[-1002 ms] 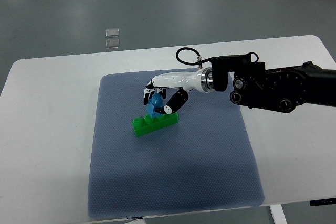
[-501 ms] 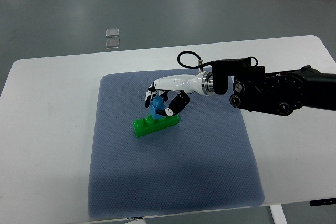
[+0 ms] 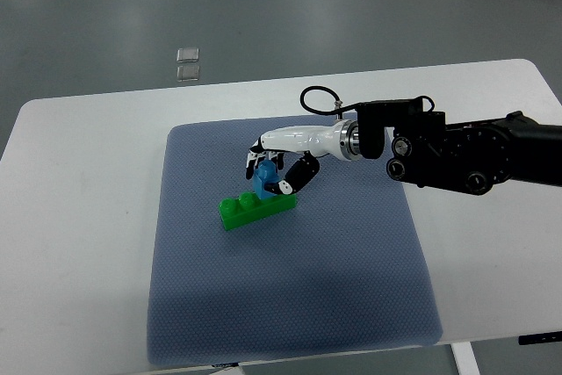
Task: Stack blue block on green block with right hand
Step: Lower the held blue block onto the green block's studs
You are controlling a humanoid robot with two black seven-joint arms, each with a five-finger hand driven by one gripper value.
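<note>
A long green block (image 3: 253, 210) lies on the blue-grey mat (image 3: 290, 305), slightly left of the mat's middle. A small blue block (image 3: 265, 179) stands on the green block's right half, touching its top. My right hand (image 3: 272, 175) comes in from the right on a black arm and has its black-and-white fingers (image 3: 292, 176) curled around the blue block. The fingers cover only part of the blue block, so most of it shows. The left arm does not appear in the top view.
The mat lies on a white table (image 3: 79, 217) whose near edge runs along the bottom of the picture. Two small clear squares (image 3: 187, 63) lie on the grey floor beyond the table. A black cable loop (image 3: 314, 99) rises from my right wrist.
My right hand has shifted slightly right and down with the blue block, pressing it onto the green block. The green block has slid a little to the left.
</note>
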